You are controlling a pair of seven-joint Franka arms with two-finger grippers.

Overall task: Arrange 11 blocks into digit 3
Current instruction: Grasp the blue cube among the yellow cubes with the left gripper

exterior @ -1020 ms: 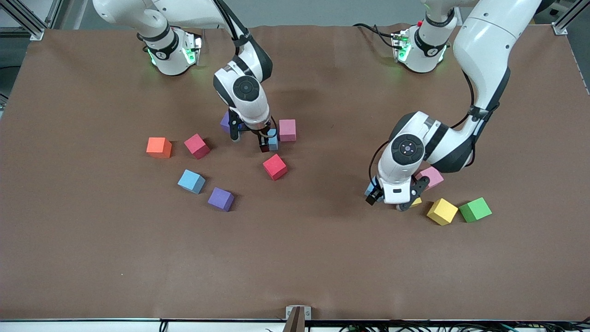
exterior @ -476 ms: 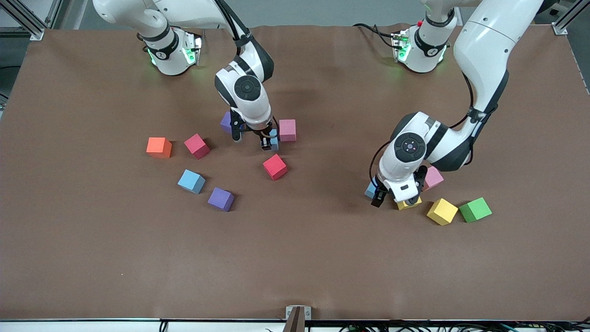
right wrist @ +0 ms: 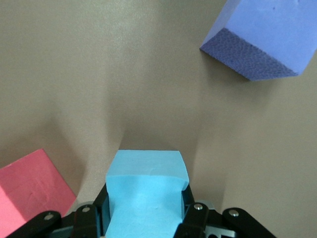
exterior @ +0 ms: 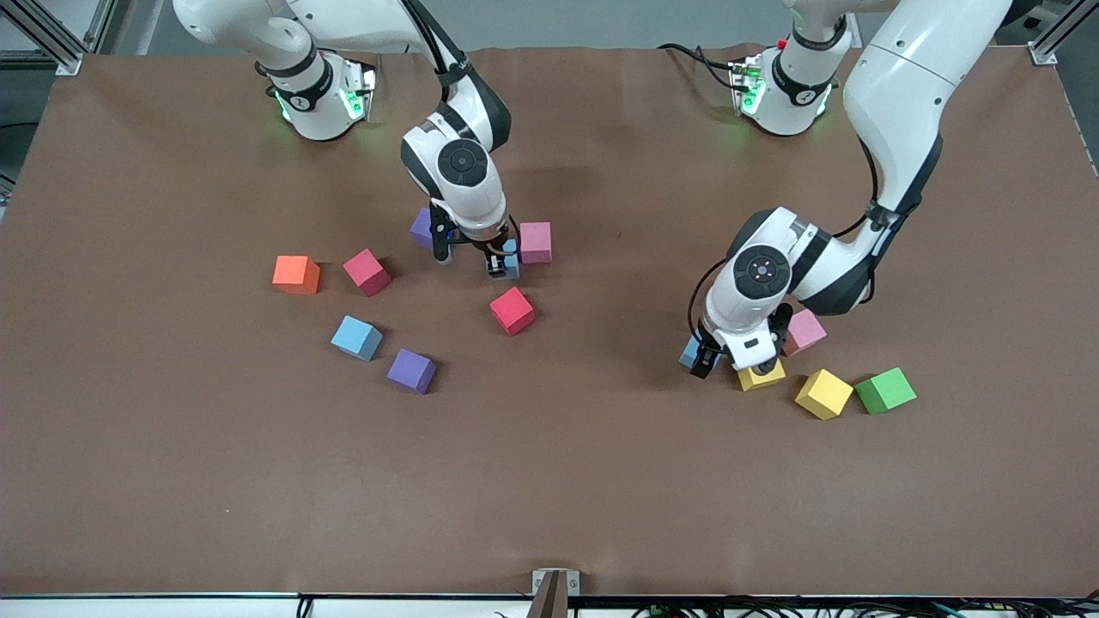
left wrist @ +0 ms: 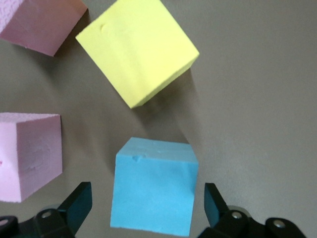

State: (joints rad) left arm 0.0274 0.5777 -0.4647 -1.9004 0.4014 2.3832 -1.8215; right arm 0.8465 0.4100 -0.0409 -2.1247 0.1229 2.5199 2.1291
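Note:
My right gripper [exterior: 499,265] is shut on a light blue block [right wrist: 146,191], low over the table next to a pink block [exterior: 535,242]; a purple block [right wrist: 262,39] lies close by. My left gripper [exterior: 740,349] is open and straddles another light blue block [left wrist: 154,188], with a gap at each finger. Around it lie a yellow block [left wrist: 138,49], a pink block [exterior: 804,331] and a second yellow block [exterior: 823,393]. Loose toward the right arm's end are a red block [exterior: 513,310], a deep pink block [exterior: 367,271], a light blue block [exterior: 356,337] and a purple block [exterior: 410,370]. No digit 3 stands on the table.
An orange cube [exterior: 295,275] sits beside the deep pink block toward the right arm's end. A green cube [exterior: 885,390] lies beside the second yellow block toward the left arm's end. The brown mat [exterior: 549,498] covers the table.
My right gripper has shut on the light blue block. My left gripper has swung off the yellow block, uncovering it, and now straddles the other light blue block.

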